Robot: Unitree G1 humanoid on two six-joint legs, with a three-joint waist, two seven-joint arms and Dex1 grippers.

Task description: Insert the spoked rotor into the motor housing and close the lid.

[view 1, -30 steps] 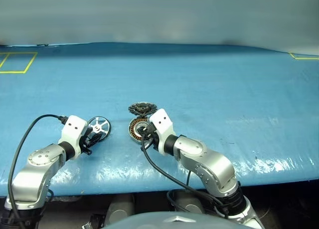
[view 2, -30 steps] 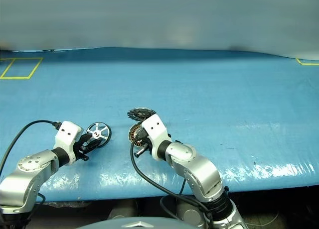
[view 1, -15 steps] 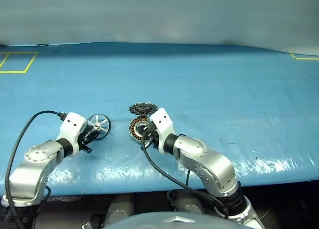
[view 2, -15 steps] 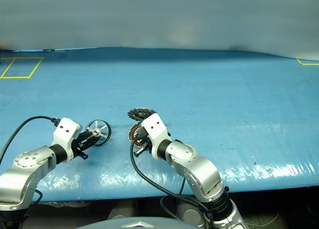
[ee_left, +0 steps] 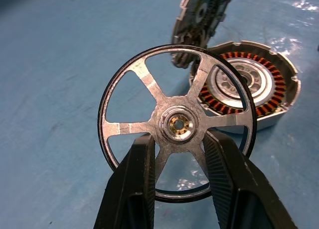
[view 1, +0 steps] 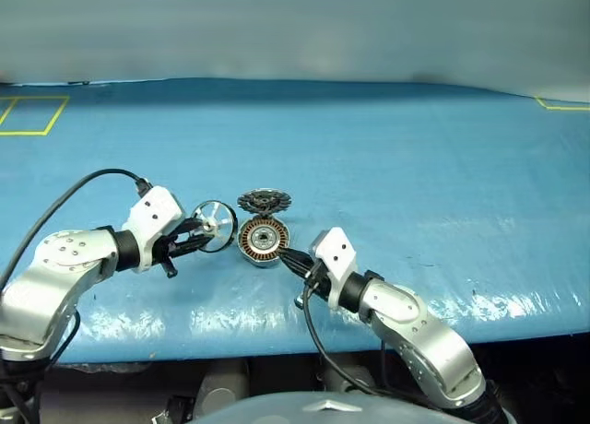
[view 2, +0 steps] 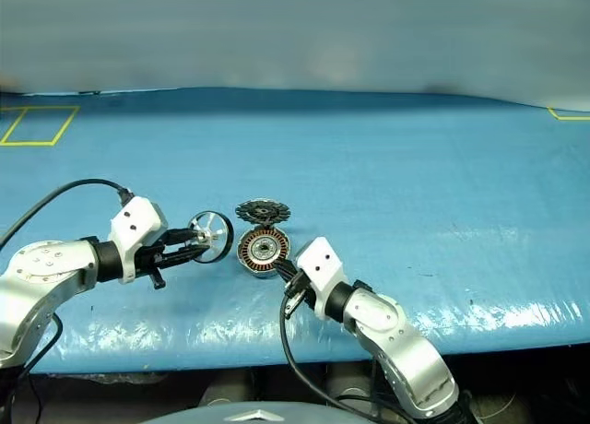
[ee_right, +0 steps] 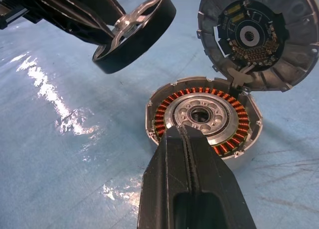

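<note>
My left gripper (view 1: 205,232) is shut on the spoked rotor (ee_left: 177,124), a silver wheel with a dark rim. Its two fingers (ee_left: 142,159) pinch the wheel by the hub and lower spokes, and it hangs on edge above the table, just left of the motor housing (view 1: 263,241). The housing lies open, showing copper windings (ee_right: 202,117). The lid (ee_right: 259,35) leans up behind it, dark toothed face toward me. My right gripper (ee_right: 183,132) is shut and empty, low at the housing's front right, tips just short of its rim.
A blue cover (view 1: 396,166) spreads over the whole table, with its front edge (view 1: 277,341) near me. Yellow tape marks lie at the far left (view 1: 28,115) and far right (view 1: 562,103). A black cable (view 1: 64,203) loops off my left arm.
My left gripper has lifted the rotor off the table and carried it right, up beside the housing. My right gripper has drawn back toward the front right, uncovering the housing.
</note>
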